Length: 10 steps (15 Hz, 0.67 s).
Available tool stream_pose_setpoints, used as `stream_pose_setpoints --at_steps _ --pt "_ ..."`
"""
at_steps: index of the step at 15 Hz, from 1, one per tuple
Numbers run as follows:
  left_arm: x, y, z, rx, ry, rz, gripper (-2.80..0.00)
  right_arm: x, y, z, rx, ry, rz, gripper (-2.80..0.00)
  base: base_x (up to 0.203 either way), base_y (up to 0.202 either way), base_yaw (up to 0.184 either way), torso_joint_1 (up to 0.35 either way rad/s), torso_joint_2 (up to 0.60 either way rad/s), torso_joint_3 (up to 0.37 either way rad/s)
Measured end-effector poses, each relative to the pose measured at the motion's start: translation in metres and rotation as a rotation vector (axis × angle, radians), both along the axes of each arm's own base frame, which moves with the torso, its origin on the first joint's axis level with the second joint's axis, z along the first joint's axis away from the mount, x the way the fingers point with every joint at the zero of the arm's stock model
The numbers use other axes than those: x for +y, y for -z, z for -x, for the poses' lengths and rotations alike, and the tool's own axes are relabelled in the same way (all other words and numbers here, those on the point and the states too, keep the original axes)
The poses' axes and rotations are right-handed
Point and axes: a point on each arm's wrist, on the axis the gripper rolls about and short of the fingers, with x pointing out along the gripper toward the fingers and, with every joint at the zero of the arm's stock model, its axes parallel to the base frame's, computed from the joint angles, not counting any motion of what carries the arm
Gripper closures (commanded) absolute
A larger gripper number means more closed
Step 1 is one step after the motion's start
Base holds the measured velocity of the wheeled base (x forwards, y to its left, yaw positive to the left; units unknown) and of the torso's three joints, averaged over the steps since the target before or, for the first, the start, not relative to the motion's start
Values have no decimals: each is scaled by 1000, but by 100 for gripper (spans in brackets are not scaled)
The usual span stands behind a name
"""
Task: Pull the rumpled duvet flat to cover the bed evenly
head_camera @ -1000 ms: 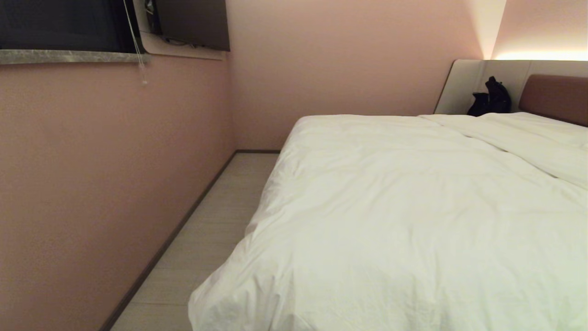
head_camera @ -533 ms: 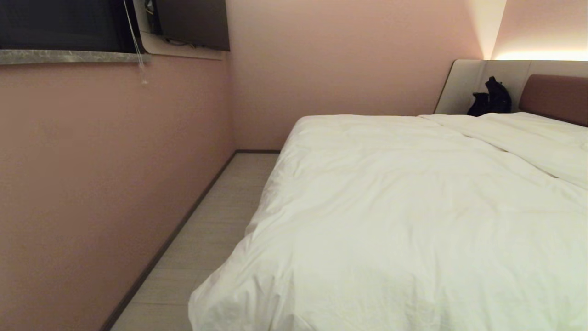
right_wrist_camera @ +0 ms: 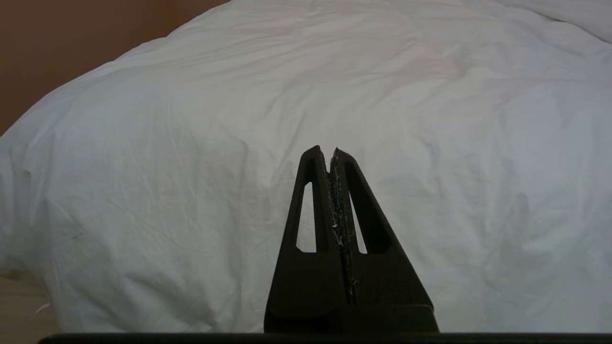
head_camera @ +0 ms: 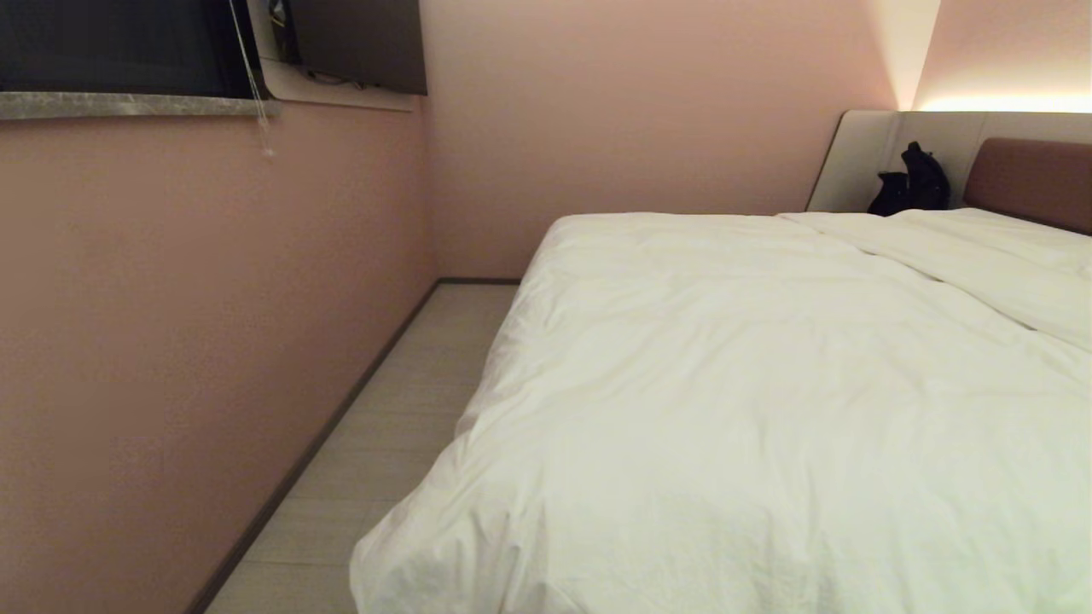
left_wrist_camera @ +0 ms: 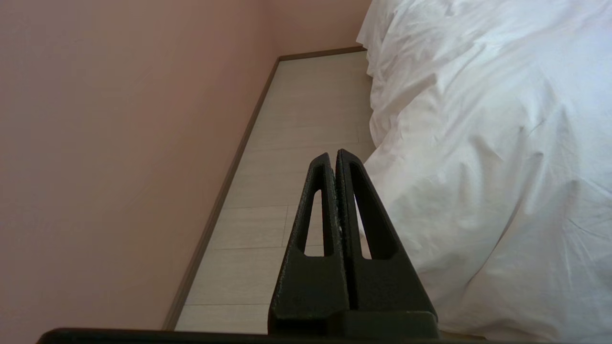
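- Head view: duvet [head_camera: 768, 401] spread over bed [head_camera: 1028, 175], draping its near left corner.
- Left gripper [left_wrist_camera: 333, 155] pressed together, empty, above floor [left_wrist_camera: 296, 143].
- Right gripper [right_wrist_camera: 330, 152] pressed together, empty, facing duvet.

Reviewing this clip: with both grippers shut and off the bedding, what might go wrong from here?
1. The duvet hangs low over the bed's near corner toward the floor; a further pull from this end may drag it off.
2. The left gripper is shut and points along the narrow gap between the wall and the bed, so a sideways reach may scrape the wall.
3. The right gripper is shut too; unless opened first it would only push the fabric into new folds.
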Motion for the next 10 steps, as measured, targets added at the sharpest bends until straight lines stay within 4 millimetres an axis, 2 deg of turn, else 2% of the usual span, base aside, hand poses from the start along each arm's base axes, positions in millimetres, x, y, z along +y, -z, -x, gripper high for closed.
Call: stream_pose_setpoints --at_steps 3,10 --pt "0 0 0 0 -1 0 0 0 0 0 0 0 0 0 -21 0 -1 3 1 0" --pt "0 0 0 0 0 1 0 0 0 0 0 0 0 0 -190 0 1 2 0 1"
